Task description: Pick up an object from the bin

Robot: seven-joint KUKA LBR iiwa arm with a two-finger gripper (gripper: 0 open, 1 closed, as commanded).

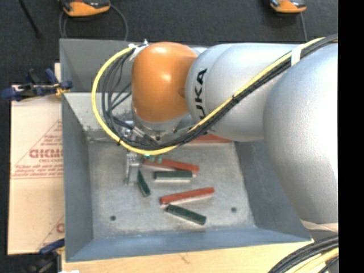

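Claw point(132, 170) of pale grey metal hangs under the arm's rounded orange cover point(162, 81), left of centre in the frame and low over the bin floor. Whether it is wide or narrow cannot be told from this angle, and nothing can be seen held in it.

Just beside its tip, to the lower right, lies a short dark green bar with flat faces point(143, 184). The bar's long axis is tilted, its upper end pointing up-left toward the claw and its lower end down-right. Whether the two touch cannot be told.

A little further right lies a longer dark green bar point(172, 175), nearly level across the frame. Just above that one is an orange-red bar point(177, 165), sloping slightly down to the right.

Further toward the lower right lies a second orange-red bar point(186, 195), with its right end raised a little in the frame. Below it rests a third dark green bar point(185, 214), sloping down to the right. All five are straight, slim and matte.

They lie apart on the speckled floor of the grey metal bin point(77, 198) with its sloping walls.
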